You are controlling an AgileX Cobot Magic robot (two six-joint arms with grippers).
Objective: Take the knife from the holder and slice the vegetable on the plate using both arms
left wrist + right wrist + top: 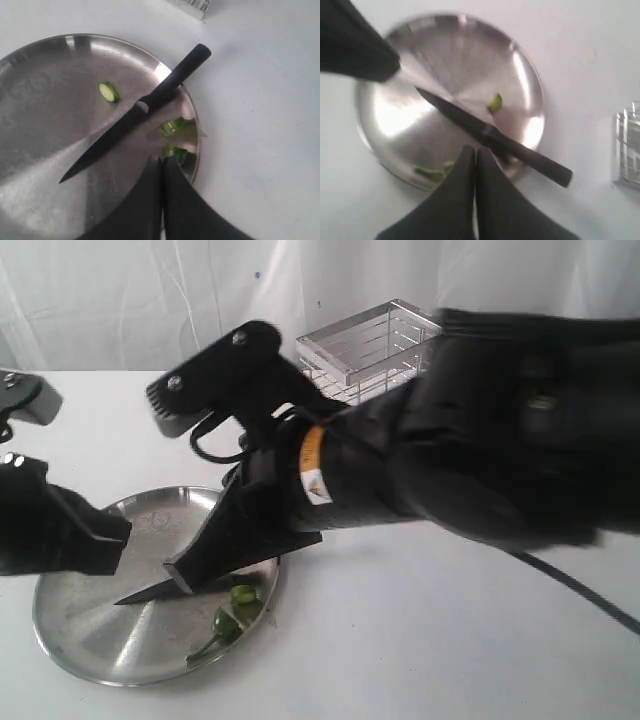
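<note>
While the knife (134, 115) is lying loose on the plate (45, 100) among pepper slices (108, 92), both pairs of jaws are sitting clenched, empty. Slicing is seeming done to me; another cut is needing a fresh grip.

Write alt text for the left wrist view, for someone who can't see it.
A black knife lies across a steel plate, its handle jutting past the rim. Green chilli pieces sit on both sides of the blade, and the left gripper, fingers shut and empty, hangs near the rim.
</note>
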